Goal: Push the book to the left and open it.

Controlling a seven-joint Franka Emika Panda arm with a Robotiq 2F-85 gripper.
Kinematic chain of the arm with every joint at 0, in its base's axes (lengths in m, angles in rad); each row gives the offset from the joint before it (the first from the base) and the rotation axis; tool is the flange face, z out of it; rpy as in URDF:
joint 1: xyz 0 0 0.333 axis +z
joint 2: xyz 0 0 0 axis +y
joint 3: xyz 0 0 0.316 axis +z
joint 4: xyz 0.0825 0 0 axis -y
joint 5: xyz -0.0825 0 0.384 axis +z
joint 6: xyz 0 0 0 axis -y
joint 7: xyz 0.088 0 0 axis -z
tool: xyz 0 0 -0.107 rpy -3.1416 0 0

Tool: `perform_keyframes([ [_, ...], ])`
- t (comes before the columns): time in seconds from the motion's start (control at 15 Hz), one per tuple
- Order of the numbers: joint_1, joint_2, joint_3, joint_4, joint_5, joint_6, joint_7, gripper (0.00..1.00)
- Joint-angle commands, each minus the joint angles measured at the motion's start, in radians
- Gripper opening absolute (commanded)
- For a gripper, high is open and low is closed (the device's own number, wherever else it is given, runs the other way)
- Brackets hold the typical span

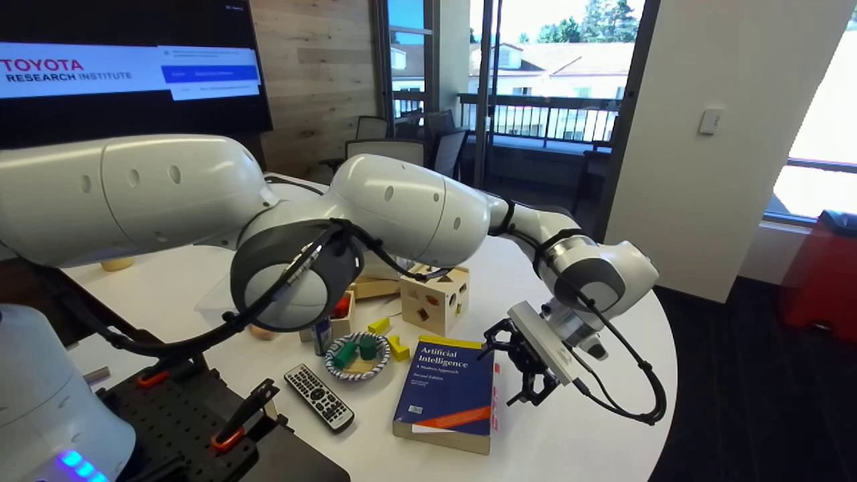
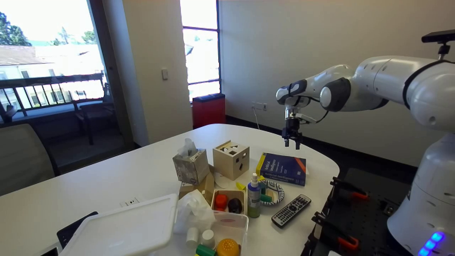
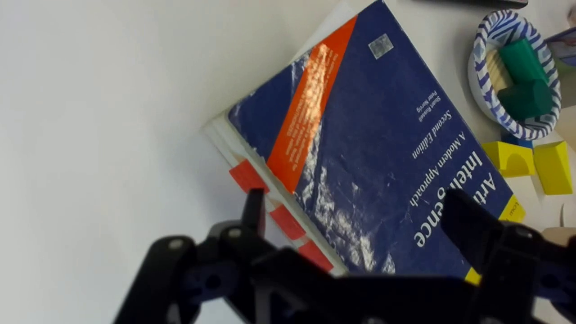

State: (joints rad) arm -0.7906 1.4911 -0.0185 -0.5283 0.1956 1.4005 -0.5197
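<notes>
Blue book (image 1: 445,381): closed — we judge the push pending.
Pincer (image 2: 292,145): spread, empty — we'd next lower it beside page edge (image 3: 278,198).

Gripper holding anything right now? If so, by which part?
Nothing held: the gripper hangs open with nothing between its jaws; the closed book lies lower, ungripped.

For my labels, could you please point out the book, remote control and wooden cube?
Book (image 3: 373,144), in the wrist view: front cover.
Remote control (image 1: 319,397), in an exterior view: button face.
Wooden cube (image 2: 226,162), in an exterior view: plain side.
</notes>
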Motion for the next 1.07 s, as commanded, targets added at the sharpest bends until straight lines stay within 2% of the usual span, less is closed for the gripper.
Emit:
perform_keyframes([
  [0.0, -0.010, 0.000, 0.013, -0.033, -0.024, 0.005, 0.039, 1.00],
  [0.67, -0.017, 0.001, 0.001, -0.085, -0.033, -0.033, 0.128, 1.00],
  [1.0, -0.022, 0.001, 0.001, -0.082, -0.029, -0.092, 0.168, 1.00],
])
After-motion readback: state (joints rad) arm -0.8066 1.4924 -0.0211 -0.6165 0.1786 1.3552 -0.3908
